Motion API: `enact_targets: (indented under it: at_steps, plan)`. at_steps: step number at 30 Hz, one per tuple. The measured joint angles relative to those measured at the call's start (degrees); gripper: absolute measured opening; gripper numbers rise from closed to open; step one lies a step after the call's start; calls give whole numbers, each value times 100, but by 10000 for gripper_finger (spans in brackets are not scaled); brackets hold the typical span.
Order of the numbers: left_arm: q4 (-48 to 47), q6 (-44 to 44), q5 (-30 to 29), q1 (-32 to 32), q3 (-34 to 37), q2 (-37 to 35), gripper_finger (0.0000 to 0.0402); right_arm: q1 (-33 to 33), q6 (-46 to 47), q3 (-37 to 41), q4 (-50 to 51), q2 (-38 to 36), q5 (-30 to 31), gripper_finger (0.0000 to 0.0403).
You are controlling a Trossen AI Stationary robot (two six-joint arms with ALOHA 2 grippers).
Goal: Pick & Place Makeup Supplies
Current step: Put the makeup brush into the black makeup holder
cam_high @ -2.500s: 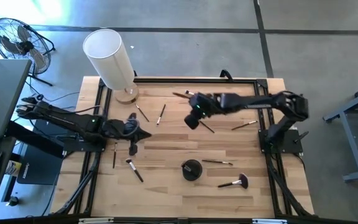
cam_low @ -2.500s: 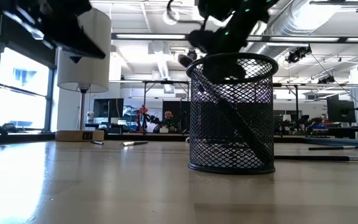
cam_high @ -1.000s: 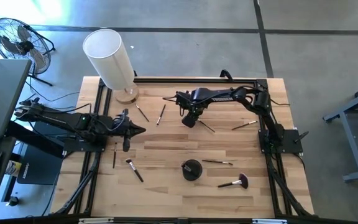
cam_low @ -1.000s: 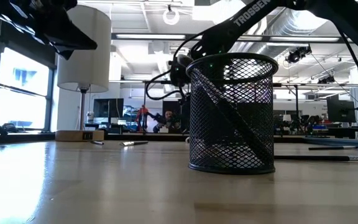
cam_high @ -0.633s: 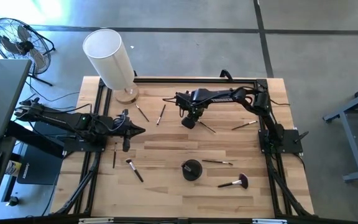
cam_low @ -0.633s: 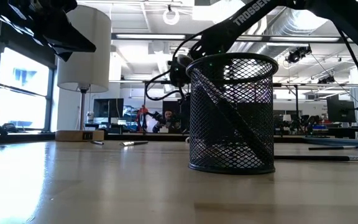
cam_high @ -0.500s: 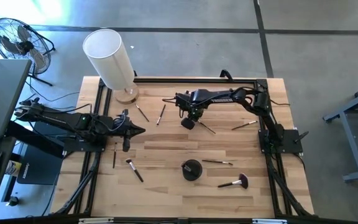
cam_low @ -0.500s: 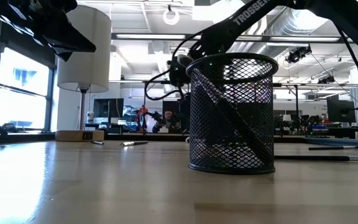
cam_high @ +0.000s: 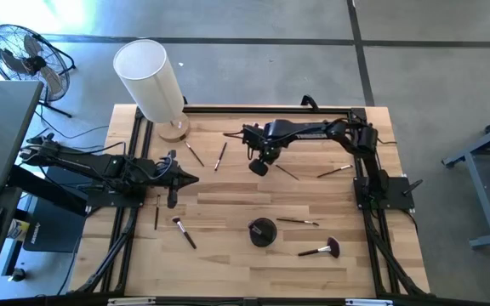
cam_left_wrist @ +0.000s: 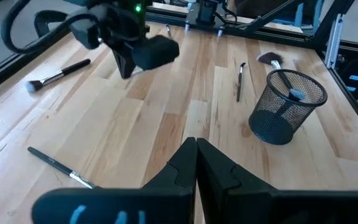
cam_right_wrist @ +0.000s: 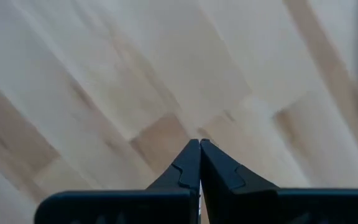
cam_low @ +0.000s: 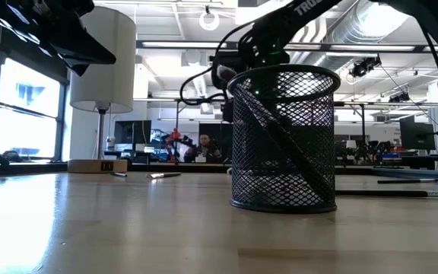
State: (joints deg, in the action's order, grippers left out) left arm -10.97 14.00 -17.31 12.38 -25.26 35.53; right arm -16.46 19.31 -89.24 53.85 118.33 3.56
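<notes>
My right gripper (cam_right_wrist: 199,144), fingers together on nothing, hangs over bare table (cam_high: 228,191) near scattered makeup brushes (cam_high: 285,172); left wrist and low views show a brush inside the mesh cup (cam_left_wrist: 281,107).

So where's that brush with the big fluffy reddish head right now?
From above, the fluffy-headed brush lies flat on the table's near right part, just right of the black mesh cup, with a slim brush beside it.

table (cam_high: 228,204): pale wood planks, smooth, satin sheen | cup (cam_low: 283,137): black wire mesh, metal | cylinder (cam_high: 149,78): white, matt | grippers (cam_left_wrist: 196,163): black matt plastic | brush (cam_high: 319,250): fluffy reddish-brown head
</notes>
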Motion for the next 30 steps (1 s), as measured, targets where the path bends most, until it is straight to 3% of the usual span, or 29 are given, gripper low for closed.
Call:
enact_targets:
  at_steps: [12, 20, 23, 26, 30]
  plan:
    - [8, -2, 27, 0, 0, 2, 0, 424, 343, 41, 48, -837, 362, 0]
    - [7, -2, 36, 0, 0, 2, 0, 1293, 1823, 1588, -725, -2814, 897, 0]
    - [7, -2, 41, 0, 0, 2, 0, 1897, 2361, 2348, -1462, -3749, 1634, 0]
    - [8, -9, 190, 1, 0, 2, 0, 2567, 2551, 3163, -2808, -4610, 2423, 0]
    - [7, -24, 347, 2, 0, 2, 0, 3427, 1697, 4150, -5259, -5118, 3338, 0]
